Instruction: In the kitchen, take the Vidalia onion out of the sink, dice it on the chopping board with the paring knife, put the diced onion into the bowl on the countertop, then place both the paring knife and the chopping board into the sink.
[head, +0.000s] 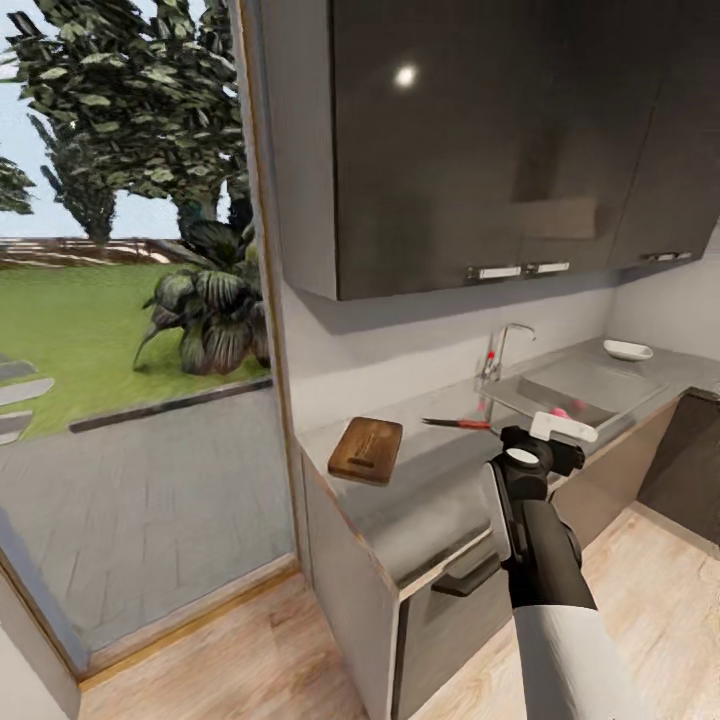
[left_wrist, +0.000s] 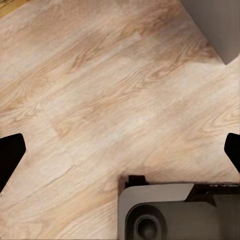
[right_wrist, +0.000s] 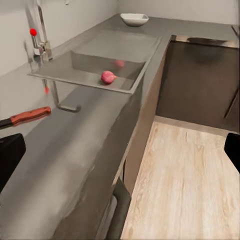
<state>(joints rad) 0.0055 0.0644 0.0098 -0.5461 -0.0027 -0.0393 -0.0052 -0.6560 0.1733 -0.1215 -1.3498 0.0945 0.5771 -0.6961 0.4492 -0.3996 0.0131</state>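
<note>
Your right arm (head: 545, 560) reaches forward over the front edge of the worktop (head: 440, 500), wrist roughly level. Its fingers (right_wrist: 11, 157) stand wide apart and hold nothing. Your left fingers (left_wrist: 10, 155) are likewise spread wide and empty, pointing down at the wood floor (left_wrist: 100, 100).

Just beyond the right fingers, the paring knife (right_wrist: 25, 117) lies flat on the worktop, red handle toward the sink (right_wrist: 90, 75). Off to the side of the knife, away from the sink, the chopping board (head: 366, 450) rests near the worktop's end.

Farther ahead, the sink contains the Vidalia onion (right_wrist: 107, 77), lying on the basin floor. The chrome tap (right_wrist: 39, 30) stands behind the basin.

Farthest off, past the drainboard, the bowl (right_wrist: 134, 19) sits on the worktop; its contents cannot be determined.
</note>
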